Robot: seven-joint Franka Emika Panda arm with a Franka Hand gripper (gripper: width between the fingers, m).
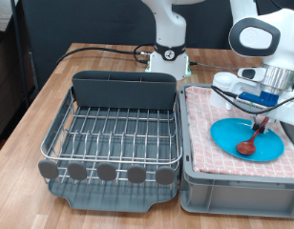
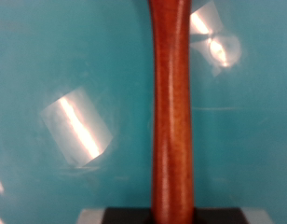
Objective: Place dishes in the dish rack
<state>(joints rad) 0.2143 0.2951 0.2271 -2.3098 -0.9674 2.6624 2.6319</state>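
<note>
A reddish-brown wooden spoon (image 1: 250, 141) slants up from the round bright-blue plate (image 1: 228, 132), its bowl low over the plate and its handle reaching into my gripper (image 1: 265, 114), which is shut on the handle's upper end. The plate lies on the pink checked cloth at the exterior view's right. In the wrist view the spoon handle (image 2: 171, 112) fills the middle, with the blue plate (image 2: 60, 56) blurred behind it; my fingertips are not distinct there. The dish rack (image 1: 57, 126), silver wire on a dark grey tray, stands at the exterior view's left with nothing on its grid.
The plate's grey crate (image 1: 233, 191) stands right beside the rack. A dark grey utensil caddy (image 1: 123, 91) lines the rack's far side, and round tabs (image 1: 107, 173) line its near edge. The robot base (image 1: 168, 52) and black cables sit behind on the wooden table.
</note>
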